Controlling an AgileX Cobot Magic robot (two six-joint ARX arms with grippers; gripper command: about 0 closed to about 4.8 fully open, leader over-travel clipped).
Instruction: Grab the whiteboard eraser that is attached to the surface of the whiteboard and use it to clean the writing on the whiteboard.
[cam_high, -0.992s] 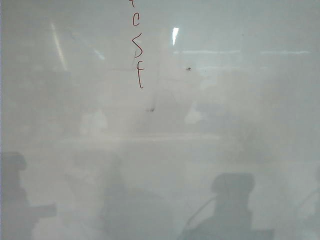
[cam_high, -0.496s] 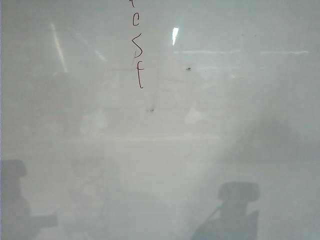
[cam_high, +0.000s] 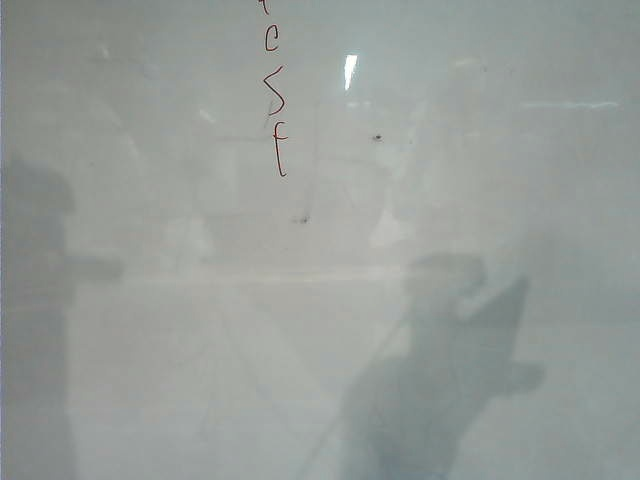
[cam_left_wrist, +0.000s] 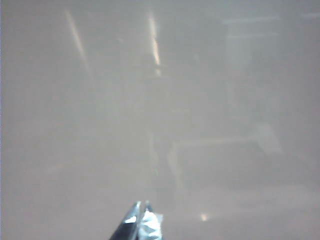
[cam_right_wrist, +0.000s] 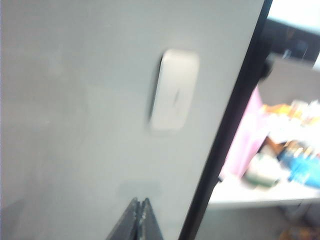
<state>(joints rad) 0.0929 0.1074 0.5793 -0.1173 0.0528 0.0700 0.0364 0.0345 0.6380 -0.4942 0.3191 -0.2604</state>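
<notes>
Eraser (cam_right_wrist: 174, 89) was the thing to handle: a small white rounded block with a thin dark edge, sitting flat against the board (cam_right_wrist: 75, 125) close to its black frame (cam_right_wrist: 235, 125), seen only in the right wrist view. It looked light and rigid on its outer shell, probably clinging to the board by a magnet, so a pull straight off would likely meet a little resistance before it let go; the smooth plastic could slip, and the best hold seemed to be across its two long sides, near the middle. Count was simple: one eraser, one board, one column of dark red writing (cam_high: 275, 110) with about four letters showing, the topmost cut off by the exterior view's upper edge, left of centre. Two small dark specks also marked the board right of the writing. Right gripper (cam_right_wrist: 139, 210) hung just short of the eraser, pointing toward it, its jaws pressed together and holding nothing. Left gripper (cam_left_wrist: 142, 212) faced bare board elsewhere, its jaws likewise meeting at the tips and empty. Neither arm itself showed in the exterior view, only hazy dark reflections on the glossy surface.
</notes>
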